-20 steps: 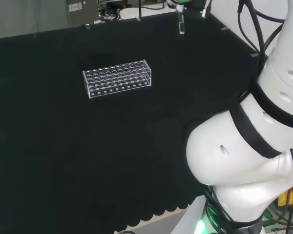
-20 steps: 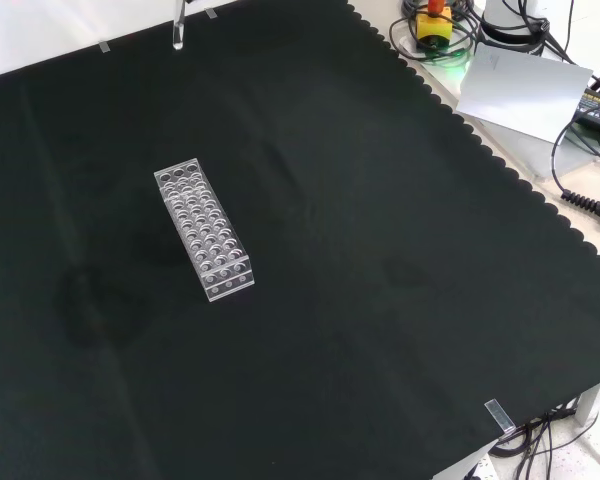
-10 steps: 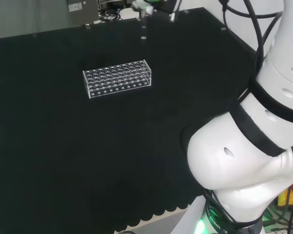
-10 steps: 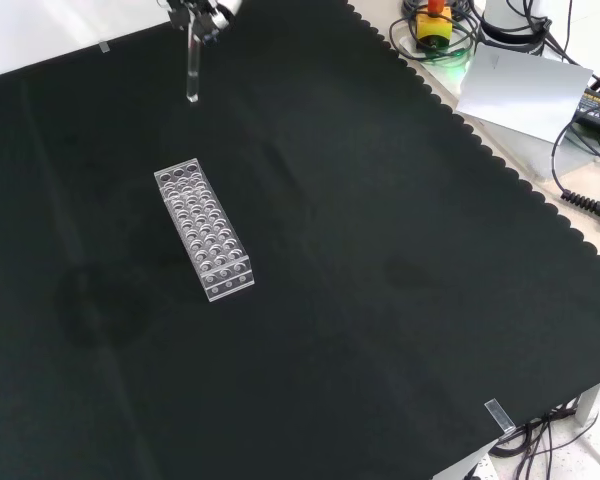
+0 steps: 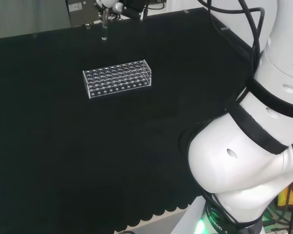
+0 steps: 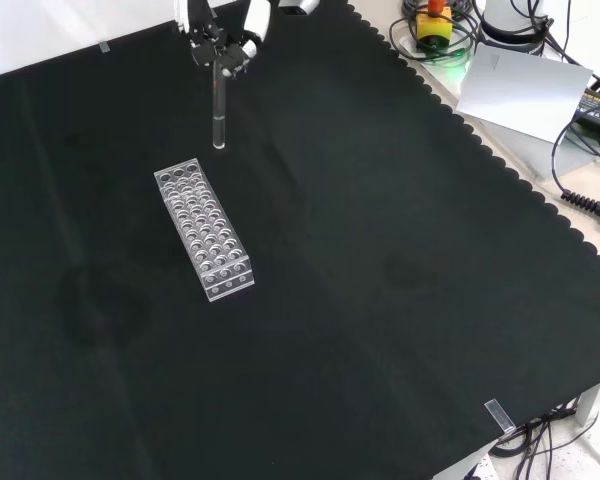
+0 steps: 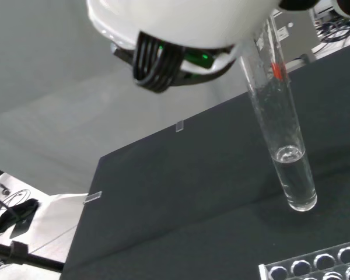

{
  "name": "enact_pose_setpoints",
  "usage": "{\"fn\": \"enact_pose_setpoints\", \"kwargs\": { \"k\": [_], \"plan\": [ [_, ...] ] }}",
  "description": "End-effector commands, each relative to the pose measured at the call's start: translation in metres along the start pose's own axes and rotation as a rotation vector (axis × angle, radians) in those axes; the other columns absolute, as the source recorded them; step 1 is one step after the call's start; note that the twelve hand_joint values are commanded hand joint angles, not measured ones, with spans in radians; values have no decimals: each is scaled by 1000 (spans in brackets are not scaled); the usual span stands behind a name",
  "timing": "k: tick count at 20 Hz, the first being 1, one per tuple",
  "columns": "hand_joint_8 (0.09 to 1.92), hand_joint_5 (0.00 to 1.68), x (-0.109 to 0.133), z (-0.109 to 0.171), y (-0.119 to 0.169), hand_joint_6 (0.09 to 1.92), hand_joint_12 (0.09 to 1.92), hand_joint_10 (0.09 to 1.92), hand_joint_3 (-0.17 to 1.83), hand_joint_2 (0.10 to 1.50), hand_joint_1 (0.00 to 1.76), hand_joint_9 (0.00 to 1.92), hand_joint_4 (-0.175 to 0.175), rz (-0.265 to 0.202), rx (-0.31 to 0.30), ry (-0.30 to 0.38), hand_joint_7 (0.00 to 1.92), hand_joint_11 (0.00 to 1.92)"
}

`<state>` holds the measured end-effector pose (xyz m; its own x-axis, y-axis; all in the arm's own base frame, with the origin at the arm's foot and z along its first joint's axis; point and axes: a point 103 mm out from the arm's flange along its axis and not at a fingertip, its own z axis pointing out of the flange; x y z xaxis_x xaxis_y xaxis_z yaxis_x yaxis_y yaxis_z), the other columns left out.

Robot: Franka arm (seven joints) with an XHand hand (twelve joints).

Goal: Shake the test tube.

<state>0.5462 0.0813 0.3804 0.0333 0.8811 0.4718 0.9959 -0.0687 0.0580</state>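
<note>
A clear test tube (image 6: 219, 110) hangs upright in the air just beyond the far end of the clear plastic tube rack (image 6: 202, 232) in the front view. The hand (image 6: 220, 35) is shut on the tube's top, its fingers pinching it. In the head view the hand (image 5: 110, 5) is at the top edge, and the tube (image 5: 104, 30) hangs beyond the rack (image 5: 117, 78), above its left part. The wrist view shows the tube (image 7: 283, 134) up close with a little clear liquid in its bottom and a red mark near its top. A corner of the rack (image 7: 315, 269) lies below it.
The arm's white links (image 5: 254, 146) stand at the right of the head view. In the front view the cloth's scalloped edge (image 6: 500, 165) runs along the right, with a grey sheet (image 6: 525, 90), cables and a yellow and red button (image 6: 435, 22) beyond it.
The hand has carried the tube leftward across the top of the head view. In the front view it has come nearer the rack's far end.
</note>
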Motion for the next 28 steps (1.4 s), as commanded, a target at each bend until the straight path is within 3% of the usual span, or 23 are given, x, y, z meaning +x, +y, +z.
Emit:
{"fn": "enact_pose_setpoints", "kwargs": {
  "k": [1, 6, 11, 17, 22, 28],
  "plan": [
    [339, 1436, -25, -8, 4, 360, 843, 288, 659, 607, 1230, 1761, -175, 28, -9, -50, 1845, 1372],
    [339, 1436, -85, -32, 4, 359, 843, 287, 660, 607, 1230, 1763, -175, 114, -45, -147, 1845, 1372],
    [338, 1437, -146, -60, -4, 359, 842, 286, 660, 607, 1230, 1763, -175, 247, -88, -205, 1845, 1372],
    [337, 1437, -192, -85, -8, 359, 842, 285, 660, 606, 1230, 1764, -175, 382, -141, -249, 1845, 1372],
    [337, 1437, -191, -85, -5, 358, 842, 284, 661, 606, 1230, 1765, -175, 380, -142, -240, 1845, 1372],
    [336, 1437, -152, -60, 2, 358, 842, 283, 661, 606, 1230, 1766, -175, 309, -102, -176, 1845, 1373]
  ]
}}
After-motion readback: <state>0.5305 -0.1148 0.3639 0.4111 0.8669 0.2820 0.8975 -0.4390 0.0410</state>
